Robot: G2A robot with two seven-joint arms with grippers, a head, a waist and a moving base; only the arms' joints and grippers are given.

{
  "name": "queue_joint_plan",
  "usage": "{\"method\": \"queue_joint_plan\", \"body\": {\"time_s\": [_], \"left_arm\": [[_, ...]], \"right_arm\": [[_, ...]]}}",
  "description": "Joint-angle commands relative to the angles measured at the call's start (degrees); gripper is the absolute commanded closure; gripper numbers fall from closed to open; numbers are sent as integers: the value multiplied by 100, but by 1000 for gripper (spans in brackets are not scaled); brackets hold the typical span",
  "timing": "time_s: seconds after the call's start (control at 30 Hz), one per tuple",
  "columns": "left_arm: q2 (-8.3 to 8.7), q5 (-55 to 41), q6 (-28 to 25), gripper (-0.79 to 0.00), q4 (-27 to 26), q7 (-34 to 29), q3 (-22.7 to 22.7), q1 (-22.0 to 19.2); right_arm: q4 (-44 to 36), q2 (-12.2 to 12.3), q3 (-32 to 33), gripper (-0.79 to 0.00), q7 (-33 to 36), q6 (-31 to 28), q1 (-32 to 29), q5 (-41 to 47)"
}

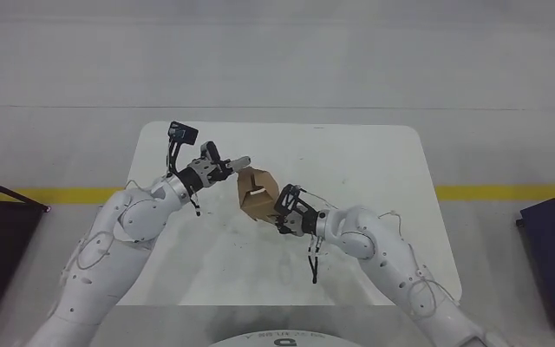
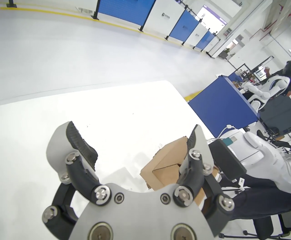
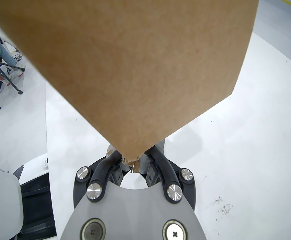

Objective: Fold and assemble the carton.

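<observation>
The carton (image 1: 257,194) was held over the middle of the tabletop (image 1: 373,156), pinched at one corner by the closed right hand (image 3: 131,160). This was presumably done so that its flaps were presented to the left hand (image 2: 133,134), which was spread open and empty, slightly nearer the tabletop's far edge.

floor (image 1: 277,52): pale grey | yellow line (image 1: 494,192) (across floor) | blue partitions (image 2: 127,9) behind

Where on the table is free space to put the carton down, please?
Widest bare table patch: between the carton and the right edge, past the right gripper. A second: the middle of the front edge. Crowded: the centre, where the left gripper also stands by the carton.
</observation>
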Motion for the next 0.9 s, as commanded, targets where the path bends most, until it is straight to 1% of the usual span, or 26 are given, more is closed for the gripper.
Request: {"method": "queue_joint_plan", "body": {"time_s": [0.0, 0.07, 0.17, 0.4, 0.57, 0.73, 0.8, 0.87], "left_arm": [[-10, -57, -219, -785, -3, -75, 114, -17], [-14, 13, -396, -785, 58, -148, 210, -43], [-36, 6, -502, -785, 130, -156, 367, -66], [-73, 450, -334, -785, 144, 72, 580, -75], [-86, 485, -385, -785, 242, -25, 674, -104], [-91, 224, -465, -785, 367, -121, 630, -174], [-88, 14, -609, -785, 348, -192, 594, -193], [-76, -402, -819, -785, 325, -289, 492, -196]], "right_arm": [[15, 4, 26, 0, -1, 5, -7, 35], [58, 6, 32, 0, 96, -6, -6, 128], [68, 1, 27, 0, 219, 1, 47, 217], [194, -24, -31, 0, 478, 15, 183, 482], [234, -33, -59, 0, 559, -16, 267, 513], [175, -27, -53, 0, 396, -114, 300, 280], [146, -17, -26, 0, 234, -220, 296, 150], [133, 0, 4, 0, 119, -287, 284, -77]]}}
